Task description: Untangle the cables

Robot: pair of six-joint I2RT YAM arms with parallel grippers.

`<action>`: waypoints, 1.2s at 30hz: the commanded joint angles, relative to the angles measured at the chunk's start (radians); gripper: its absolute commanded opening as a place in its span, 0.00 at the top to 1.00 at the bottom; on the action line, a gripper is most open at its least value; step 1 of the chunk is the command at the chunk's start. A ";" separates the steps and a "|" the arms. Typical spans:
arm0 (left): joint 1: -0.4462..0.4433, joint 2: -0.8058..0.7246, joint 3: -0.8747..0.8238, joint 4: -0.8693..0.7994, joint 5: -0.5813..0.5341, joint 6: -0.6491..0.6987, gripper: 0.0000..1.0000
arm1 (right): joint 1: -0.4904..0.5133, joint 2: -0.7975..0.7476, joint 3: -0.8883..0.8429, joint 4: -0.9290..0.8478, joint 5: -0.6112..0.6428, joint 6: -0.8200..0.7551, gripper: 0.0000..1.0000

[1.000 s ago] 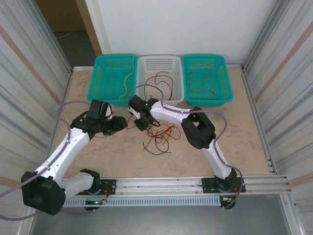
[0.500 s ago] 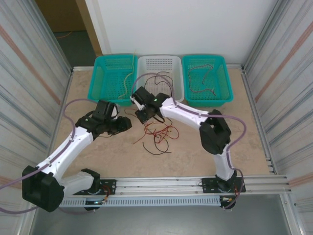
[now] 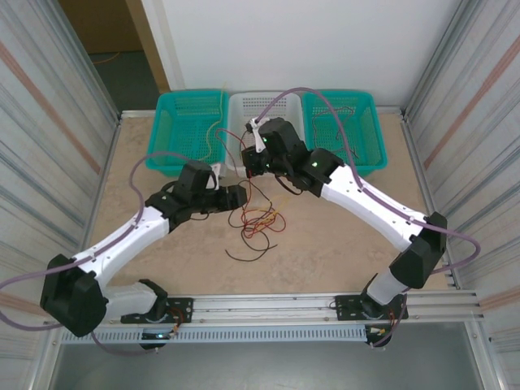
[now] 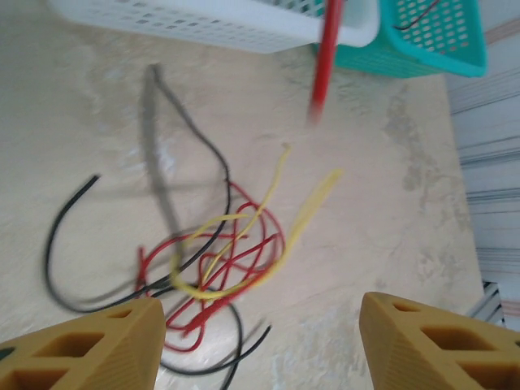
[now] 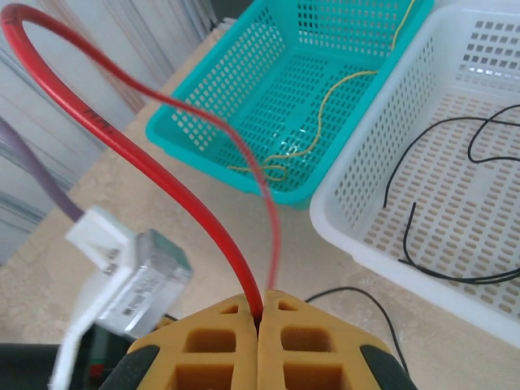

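Several cables (image 3: 258,221) tangled just in front of white basket (image 3: 244,106); R gripper (image 5: 260,307) jaws pinch red cable (image 5: 122,150) nr basket, L gripper (image 4: 260,333) jaws spread above them, so best lift slow w/ L pinning rest.

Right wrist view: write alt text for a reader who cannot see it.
The right gripper, jaws shut, pinches a red cable that loops up and away to the left. Beyond it, a teal basket holds a pale yellow cable, and the white basket beside it holds black cables.
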 commanded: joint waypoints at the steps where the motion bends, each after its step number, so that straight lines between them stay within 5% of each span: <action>1: -0.011 0.079 0.040 0.088 0.010 -0.007 0.42 | 0.002 -0.059 -0.006 0.029 0.006 0.048 1.00; 6: -0.039 0.209 0.082 0.033 -0.011 0.002 0.48 | -0.044 -0.119 0.034 0.002 0.051 0.048 1.00; 12: -0.097 0.249 0.126 -0.072 -0.112 0.054 0.40 | -0.282 -0.119 0.127 -0.108 0.019 0.064 1.00; 24: -0.081 0.203 0.149 -0.176 -0.205 0.133 0.39 | -0.711 0.242 0.445 -0.304 -0.107 0.097 1.00; 27: -0.065 0.197 0.151 -0.207 -0.234 0.149 0.38 | -0.753 0.323 0.495 -0.340 -0.100 0.100 0.89; 33: -0.013 0.209 0.157 -0.265 -0.239 0.165 0.36 | -0.787 0.365 0.485 -0.374 -0.093 0.111 0.43; 36: 0.012 0.219 0.155 -0.272 -0.227 0.170 0.36 | -0.781 0.325 0.422 -0.357 -0.098 0.112 0.37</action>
